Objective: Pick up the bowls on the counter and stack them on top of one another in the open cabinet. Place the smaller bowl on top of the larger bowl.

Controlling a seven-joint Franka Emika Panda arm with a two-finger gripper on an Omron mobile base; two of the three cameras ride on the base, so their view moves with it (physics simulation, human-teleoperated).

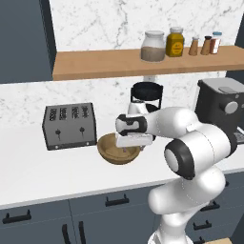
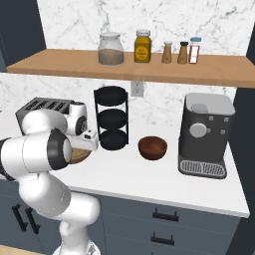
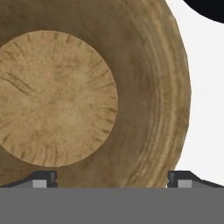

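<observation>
Dark fingers spread wide, nothing between them, hovering just above the wide light-tan wooden bowl on the white marble bench. Pickup step. Next: descend, straddle the thick rim near one fingertip, close.

Base views flank arm, share counter; hand view close above larger bowl.

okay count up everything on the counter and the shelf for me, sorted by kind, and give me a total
Bowls: 2, the larger bowl and the smaller bowl
Appliances: 2, toaster and coffee machine
Black three-tier rack: 1
Jars on the shelf: 2, and
Shakers on the shelf: 3
Total: 10
</observation>
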